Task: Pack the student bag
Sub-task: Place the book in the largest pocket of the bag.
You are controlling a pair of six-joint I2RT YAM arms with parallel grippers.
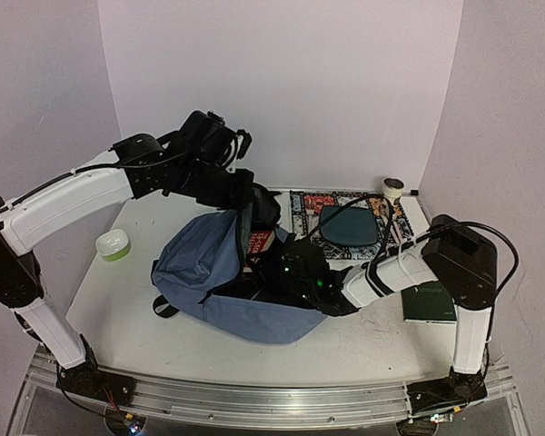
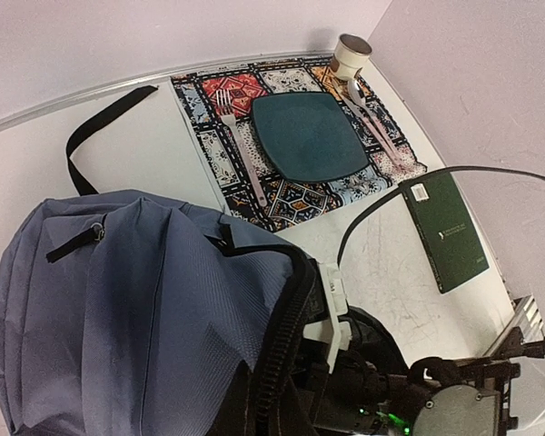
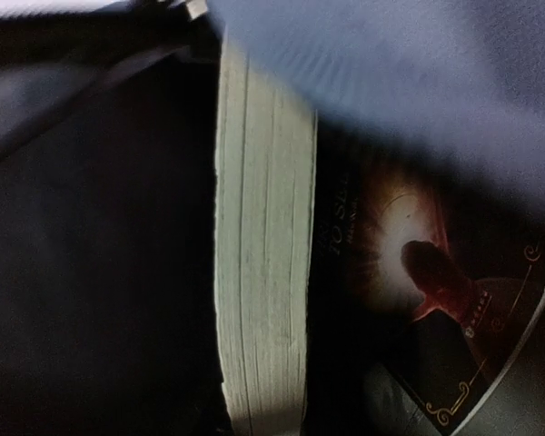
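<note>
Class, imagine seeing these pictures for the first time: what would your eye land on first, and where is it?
The big slate-blue student bag at mid-table dominates, its mouth held up by the left gripper while the right gripper reaches inside. There, the right wrist view shows a thick book close up. Behind, at the far right, a bright patterned placemat carries a teal plate.

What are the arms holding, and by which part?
Left jaws pinch the backpack by its opening's black rim. Right jaws are inside it beside a book; hold cannot be told.
</note>
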